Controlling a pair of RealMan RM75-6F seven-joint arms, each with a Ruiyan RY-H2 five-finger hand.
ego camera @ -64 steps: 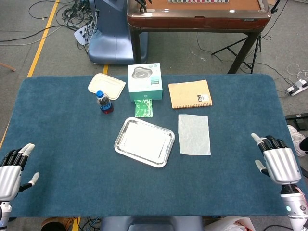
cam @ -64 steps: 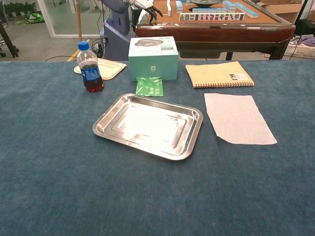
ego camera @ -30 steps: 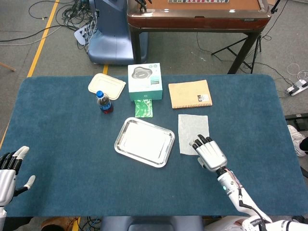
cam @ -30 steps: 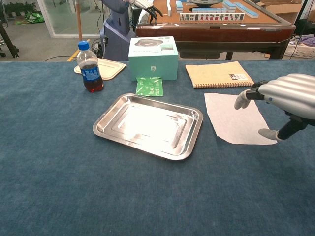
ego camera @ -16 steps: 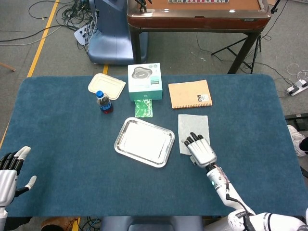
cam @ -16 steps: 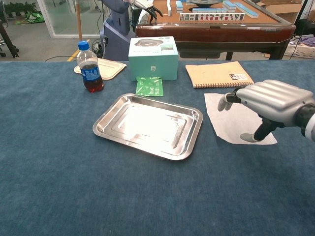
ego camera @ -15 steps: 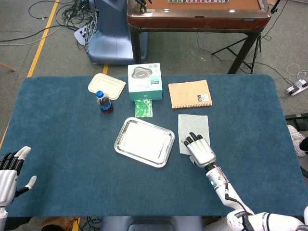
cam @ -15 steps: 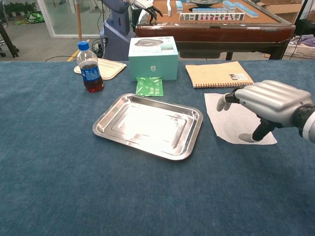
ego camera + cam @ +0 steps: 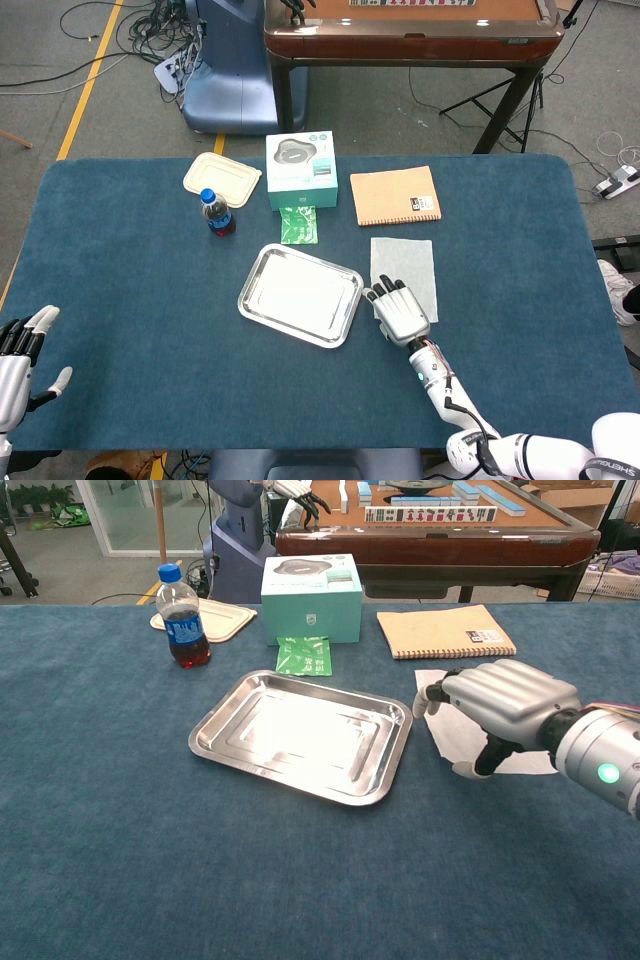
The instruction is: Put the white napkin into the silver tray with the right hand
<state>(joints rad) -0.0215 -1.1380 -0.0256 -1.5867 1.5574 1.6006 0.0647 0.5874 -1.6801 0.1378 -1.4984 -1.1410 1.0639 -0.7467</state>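
Head view shows one white napkin (image 9: 410,268) beside one silver tray (image 9: 299,294), right hand (image 9: 399,312) spread, holding nothing.

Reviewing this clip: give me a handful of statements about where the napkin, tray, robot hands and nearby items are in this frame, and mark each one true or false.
1. The white napkin lies flat on the table, outside the silver tray. True.
2. The right robot hand is over the napkin's tray-side edge. True.
3. The left robot hand is holding the bottle. False: it is at the near left table edge with fingers spread, holding nothing; the bottle stands alone beyond the tray.
4. The tray already has something in it. False: its bottom shows bare metal.
5. The tan notebook sits beyond the napkin, beside the teal box. True.
6. The green packet lies inside the tray. False: it is on the cloth between the box and the tray.
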